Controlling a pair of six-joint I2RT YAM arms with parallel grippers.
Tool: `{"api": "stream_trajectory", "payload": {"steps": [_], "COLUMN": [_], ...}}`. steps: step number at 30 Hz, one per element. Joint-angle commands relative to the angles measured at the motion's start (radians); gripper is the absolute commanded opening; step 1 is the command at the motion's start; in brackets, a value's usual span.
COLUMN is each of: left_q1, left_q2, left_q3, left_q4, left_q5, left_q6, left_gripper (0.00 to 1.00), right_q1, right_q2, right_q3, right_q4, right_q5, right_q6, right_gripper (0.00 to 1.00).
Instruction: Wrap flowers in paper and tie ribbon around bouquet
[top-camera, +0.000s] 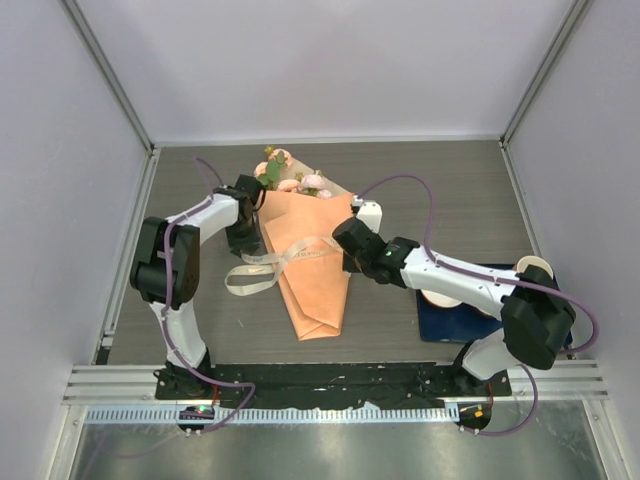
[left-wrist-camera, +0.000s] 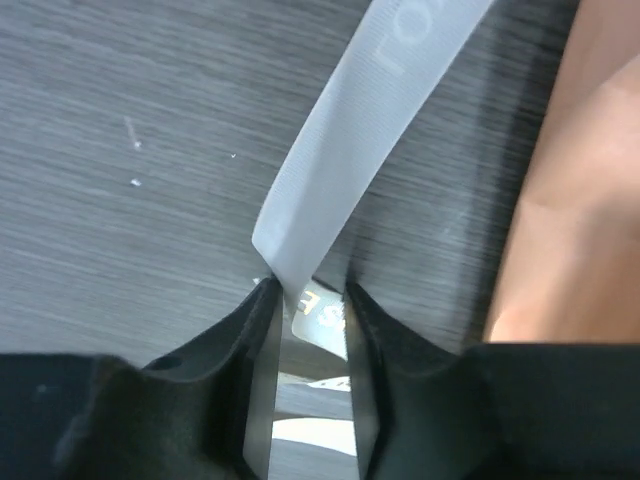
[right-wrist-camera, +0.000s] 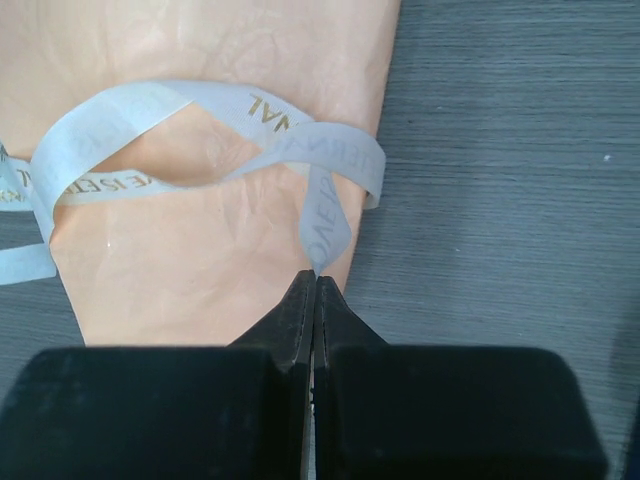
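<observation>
The bouquet is an orange paper (top-camera: 318, 280) cone lying mid-table, its pink flowers (top-camera: 290, 180) at the far, wide end. The cream ribbon (top-camera: 262, 268) crosses the cone's middle and loops out to its left. My left gripper (top-camera: 248, 240) is down at the cone's left edge. In the left wrist view its fingers (left-wrist-camera: 308, 300) stand apart with a strip of ribbon (left-wrist-camera: 340, 150) running between them, the paper (left-wrist-camera: 580, 200) to the right. My right gripper (top-camera: 345, 255) is at the cone's right edge. It (right-wrist-camera: 317, 275) is shut on the ribbon's end (right-wrist-camera: 328, 225) over the paper (right-wrist-camera: 200, 260).
A dark blue mat (top-camera: 450, 325) lies at the near right under the right arm, with a white bowl (top-camera: 440, 298) on it. A pale round object (top-camera: 535, 265) sits by the right arm's elbow. Enclosure walls stand on the left, far and right sides.
</observation>
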Motion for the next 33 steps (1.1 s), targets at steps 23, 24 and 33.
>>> {"api": "stream_trajectory", "payload": {"steps": [23, 24, 33], "left_q1": [0.484, 0.506, 0.721], "left_q2": [-0.460, -0.534, -0.666], "left_q3": [-0.305, -0.380, -0.343], "left_q4": [0.184, 0.221, -0.103], "left_q5": [0.579, 0.539, 0.168], "left_q6": [-0.771, -0.791, -0.658], "left_gripper": [0.00, 0.00, 0.00], "right_q1": [-0.497, -0.537, -0.801], "right_q2": [0.125, 0.123, 0.211], "right_q3": [0.116, 0.111, 0.208], "right_q4": [-0.350, -0.348, -0.426], "right_q5": [0.231, 0.263, 0.571], "right_q6": [0.795, 0.803, 0.802], "right_gripper": [0.00, 0.00, 0.01]}}
